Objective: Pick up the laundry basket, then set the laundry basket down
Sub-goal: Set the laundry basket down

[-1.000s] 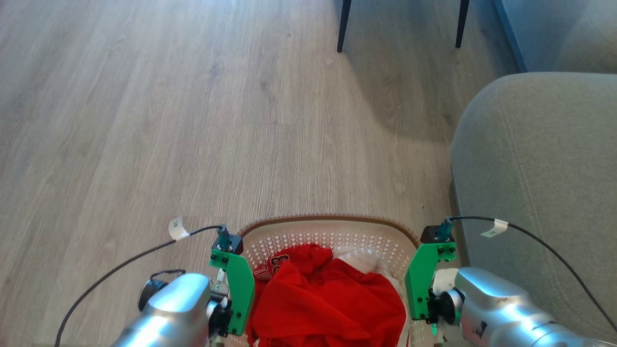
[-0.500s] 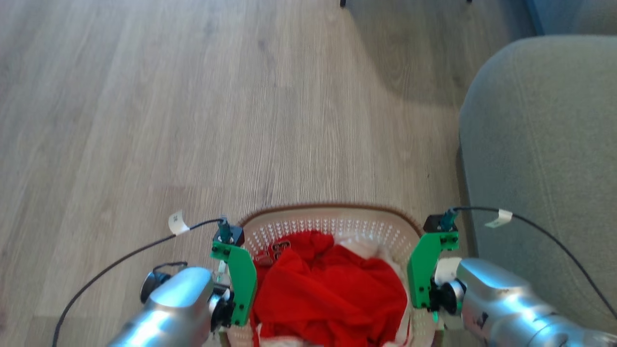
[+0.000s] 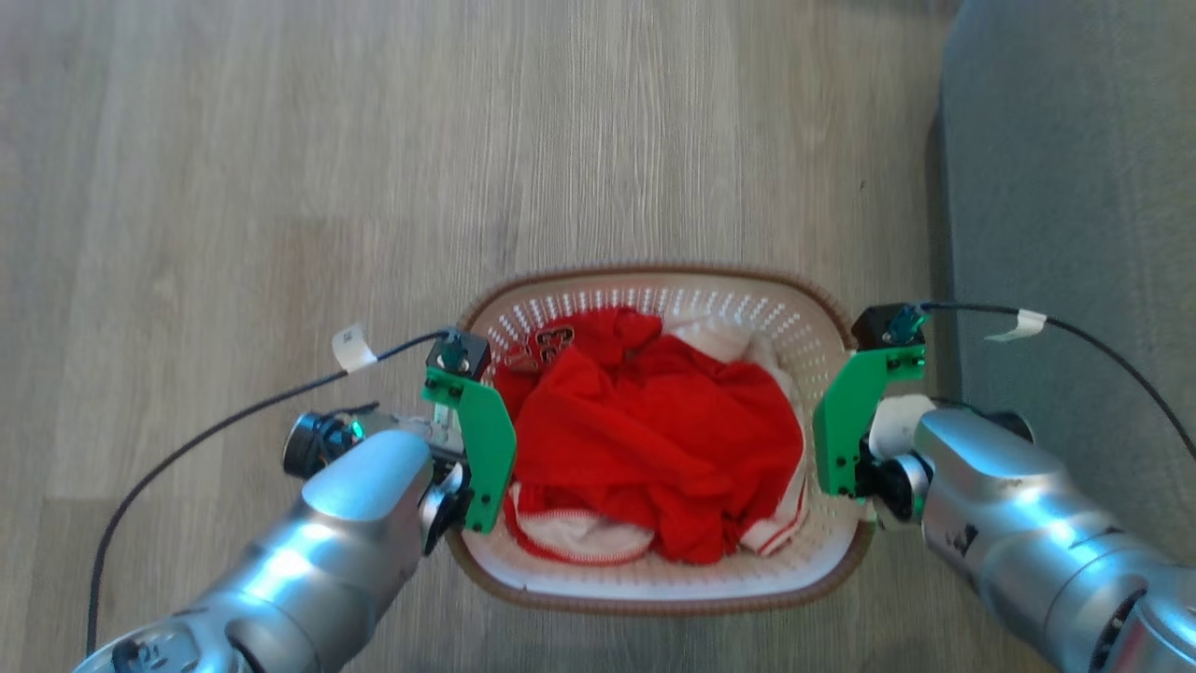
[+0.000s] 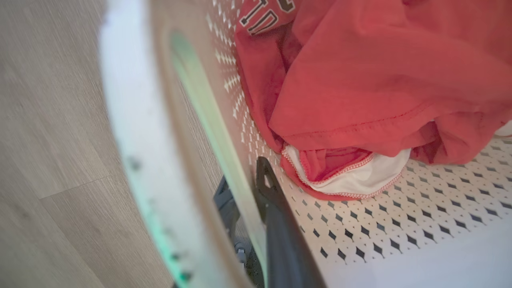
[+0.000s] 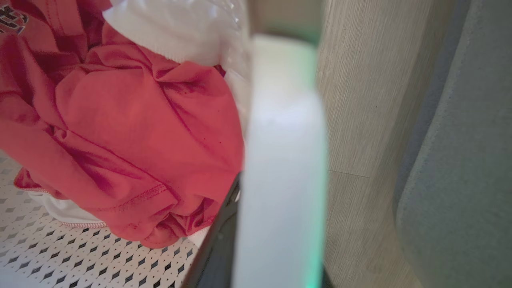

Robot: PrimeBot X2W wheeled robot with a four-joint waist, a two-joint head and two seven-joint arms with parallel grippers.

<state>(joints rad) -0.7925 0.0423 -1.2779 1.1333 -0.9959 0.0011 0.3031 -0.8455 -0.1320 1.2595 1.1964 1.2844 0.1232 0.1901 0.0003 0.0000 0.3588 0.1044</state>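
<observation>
Both pairs of jaws grip the laundry basket (image 3: pixel 654 273); left gripper (image 4: pixel 243 180) on its left wall, right gripper (image 5: pixel 276 208) on its right. It is over the floor (image 3: pixel 234 187), just beside a sofa (image 3: pixel 1074 187).

The head camera looks steeply down on the laundry basket (image 3: pixel 654 598), sofa (image 3: pixel 1074 187) at three o'clock. The wrist cameras sit tight against its nine and three o'clock walls, looking down along them; all three share the red clothes (image 3: pixel 654 430) inside.
</observation>
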